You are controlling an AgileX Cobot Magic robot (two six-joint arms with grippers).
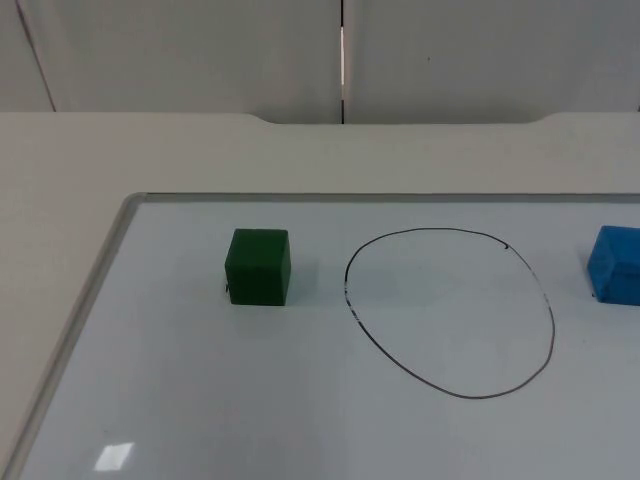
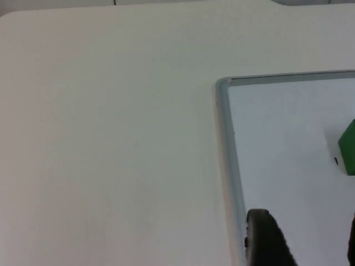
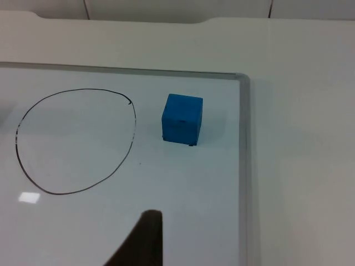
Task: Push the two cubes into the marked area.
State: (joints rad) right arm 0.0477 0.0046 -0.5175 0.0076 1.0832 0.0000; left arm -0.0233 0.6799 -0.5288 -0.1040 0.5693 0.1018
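Note:
A dark green cube [image 1: 258, 266] sits on the whiteboard, left of a hand-drawn black oval [image 1: 450, 312]. Right of the oval, at the picture's edge, lies a blue cube [image 1: 615, 265]. Both cubes are outside the line. In the left wrist view my left gripper [image 2: 309, 246] hovers partly closed over the board's left edge, with the green cube [image 2: 348, 148] ahead of it and apart. In the right wrist view my right gripper [image 3: 143, 241] hangs over the board short of the blue cube [image 3: 183, 119], which rests between the oval [image 3: 75, 141] and the board's frame [image 3: 244, 166].
The whiteboard has a raised grey frame [image 1: 84, 300], with its corner [image 2: 222, 83] in the left wrist view. White table surrounds it, and the grey partition wall [image 1: 200, 50] stands behind. A bright light reflection [image 1: 115, 456] lies on the board's near left.

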